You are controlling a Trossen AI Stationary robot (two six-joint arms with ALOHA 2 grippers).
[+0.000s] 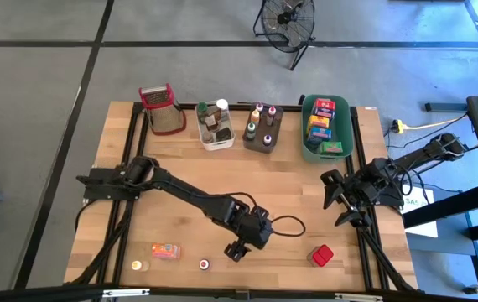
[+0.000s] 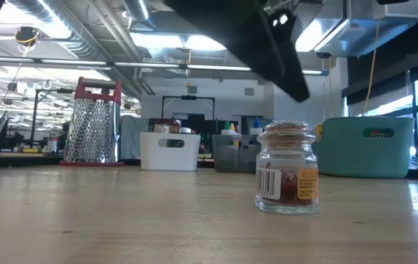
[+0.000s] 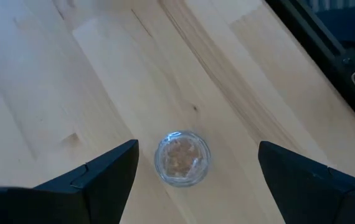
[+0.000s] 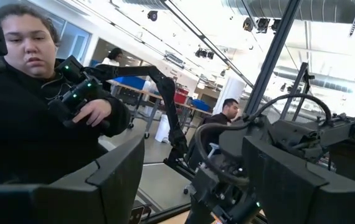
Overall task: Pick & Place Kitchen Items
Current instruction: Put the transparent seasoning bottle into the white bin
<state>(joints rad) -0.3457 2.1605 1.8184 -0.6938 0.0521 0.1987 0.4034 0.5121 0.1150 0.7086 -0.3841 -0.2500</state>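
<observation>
Hovering: left gripper (image 1: 237, 248) hung over the table's (image 1: 306, 184) near edge, jaws spread wide and holding nothing.
Jar: a small clear jar (image 3: 182, 158) with reddish contents stood upright on the wood straight below that gripper, between its fingers (image 3: 96, 177) in the wrist view, touching neither.
Near row: an orange packet (image 1: 165, 250) and a small yellow-capped item (image 1: 141, 266) lay left of the jar; a red box (image 1: 321, 255) lay to its right, all apart.
Right gripper: (image 1: 340, 203) sat at the table's right edge, well apart from the items, jaws spread and empty.
Far row: grater (image 1: 161, 107), white tub (image 1: 215, 126) of bottles, grey tub (image 1: 262, 127) of coloured-cap bottles and green tub (image 1: 327, 130) of boxes stood along the far edge.
Beyond: a person (image 4: 34, 118) in black held a controller.
</observation>
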